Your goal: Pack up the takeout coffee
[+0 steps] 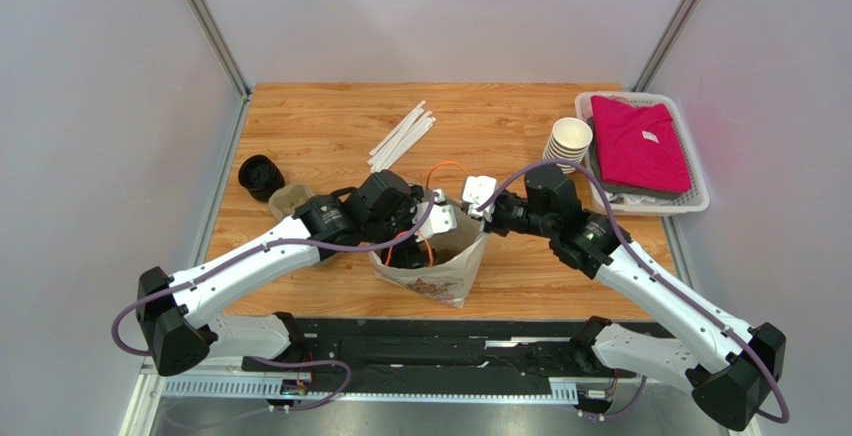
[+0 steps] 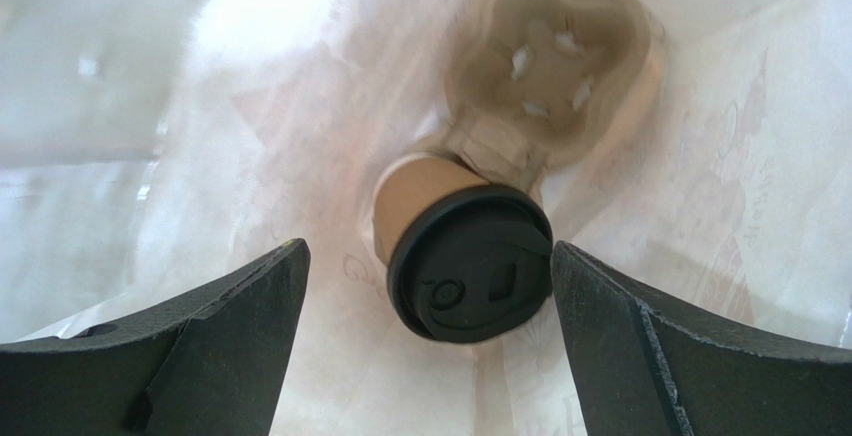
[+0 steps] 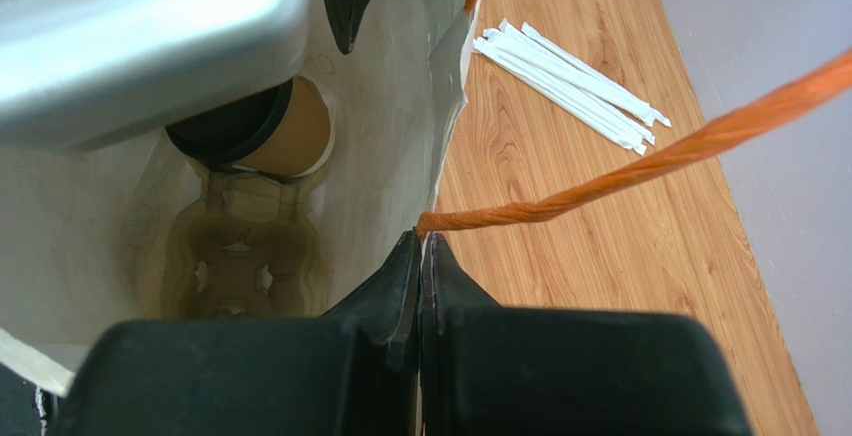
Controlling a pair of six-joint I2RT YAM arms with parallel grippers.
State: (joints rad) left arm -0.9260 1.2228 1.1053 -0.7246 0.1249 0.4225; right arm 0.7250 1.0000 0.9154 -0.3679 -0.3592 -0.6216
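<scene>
While I watch from the overhead camera, the left end of the table (image 1: 330, 116) shows a stack of black lids (image 1: 260, 176). A grey-brown pulp holder (image 1: 288, 199) sits just beside it, partly hidden behind my left arm.

Moving right, the left gripper (image 2: 428, 256) reaches down into the mouth of the paper bag (image 1: 445, 276), which stands near the middle of the table at its front edge. Its fingers (image 2: 240, 336) are spread wide and hold nothing.

Through the left wrist camera I see the takeout coffee (image 2: 468, 256) inside the bag, below and between those fingers, and neither one touches it. The cup is tilted, with its black lid turned up toward the camera. Its base meets one end of a pulp cup tray (image 2: 550, 66) lying on the bag's floor. I cannot tell whether the cup sits properly in a slot.

Behind the bag, a bundle of white wrapped straws (image 1: 400, 136) lies on the wood.

On the bag's right side, the right gripper (image 3: 420, 266) is clamped on the rim, pinching the paper right where the orange handle (image 3: 640, 166) attaches.

Further right stands a stack of lidless cups (image 1: 568, 141), touching a white basket (image 1: 697, 196) with a folded red shirt (image 1: 638, 141) in it.
</scene>
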